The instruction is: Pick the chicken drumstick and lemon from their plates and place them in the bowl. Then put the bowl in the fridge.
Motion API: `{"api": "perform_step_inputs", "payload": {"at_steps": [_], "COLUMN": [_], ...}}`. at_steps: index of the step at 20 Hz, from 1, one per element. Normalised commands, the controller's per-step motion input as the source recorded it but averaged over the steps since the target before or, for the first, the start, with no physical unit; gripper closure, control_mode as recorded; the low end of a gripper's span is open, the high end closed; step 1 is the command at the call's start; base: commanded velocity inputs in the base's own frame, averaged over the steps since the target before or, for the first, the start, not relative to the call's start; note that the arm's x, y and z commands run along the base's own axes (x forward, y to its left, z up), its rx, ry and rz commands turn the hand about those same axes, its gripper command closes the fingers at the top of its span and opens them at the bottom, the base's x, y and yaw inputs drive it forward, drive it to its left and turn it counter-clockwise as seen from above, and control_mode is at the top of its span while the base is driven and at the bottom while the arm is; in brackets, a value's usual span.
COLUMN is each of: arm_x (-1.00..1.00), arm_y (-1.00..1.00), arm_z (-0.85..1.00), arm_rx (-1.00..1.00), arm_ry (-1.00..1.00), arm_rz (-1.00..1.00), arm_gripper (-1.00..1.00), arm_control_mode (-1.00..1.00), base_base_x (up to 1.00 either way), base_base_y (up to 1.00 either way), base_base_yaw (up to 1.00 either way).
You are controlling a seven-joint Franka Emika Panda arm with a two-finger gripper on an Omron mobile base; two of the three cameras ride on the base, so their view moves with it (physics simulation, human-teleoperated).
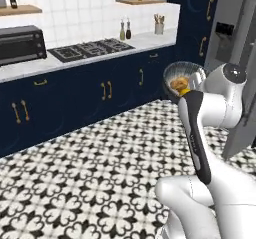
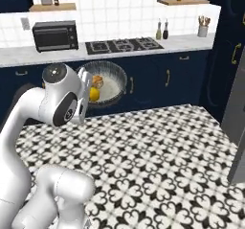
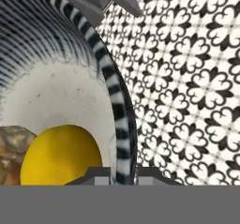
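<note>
The bowl (image 3: pixel 118 110) hangs tilted in the air above the tiled floor, and my gripper (image 3: pixel 124 175) is shut on its striped rim, one finger inside and one outside. The yellow lemon (image 3: pixel 61 155) lies in the bowl next to the golden-brown chicken drumstick (image 3: pixel 11 145). From the base, the bowl (image 1: pixel 186 72) (image 2: pixel 110 82) sits just beyond my wrist, with the lemon (image 2: pixel 94 94) and drumstick (image 2: pixel 97 81) inside it. The grey fridge (image 1: pixel 227 43) with its dark dispenser panel stands to the right of the bowl. The plates are out of view.
A grey door slab (image 1: pixel 246 118) (image 2: pixel 238 127) angles out at the right. Navy cabinets (image 1: pixel 75 98) with brass handles run along the back under a white counter with a stove (image 1: pixel 90 49) and a toaster oven (image 1: pixel 21 44). Patterned floor (image 2: pixel 158 151) lies below.
</note>
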Motion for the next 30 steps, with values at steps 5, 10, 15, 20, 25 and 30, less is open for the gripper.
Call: {"api": "perform_step_inputs", "payload": {"at_steps": [5,10,15,20,25,30], "arm_x": [0.00,0.00,0.00,0.00,0.00,0.00], "arm_y": [0.00,0.00,0.00,0.00,0.00,0.00], "arm_z": [0.00,0.00,0.00,0.00,0.00,0.00], "arm_rx": [0.00,0.00,0.00,0.00,0.00,0.00], "arm_ry": [0.00,0.00,0.00,0.00,0.00,0.00], "arm_rz": [0.00,0.00,0.00,0.00,0.00,0.00], "arm_gripper": [1.00,1.00,1.00,1.00,1.00,1.00], "arm_control_mode": [1.00,1.00,1.00,1.00,1.00,1.00], "base_base_x": [0.53,0.82,0.94,1.00,1.00,1.00], "base_base_y": [0.44,0.66,0.99,1.00,1.00,1.00], "base_base_yaw": [-0.89,-0.78,-0.57,-0.49,-0.49,-0.47]}}
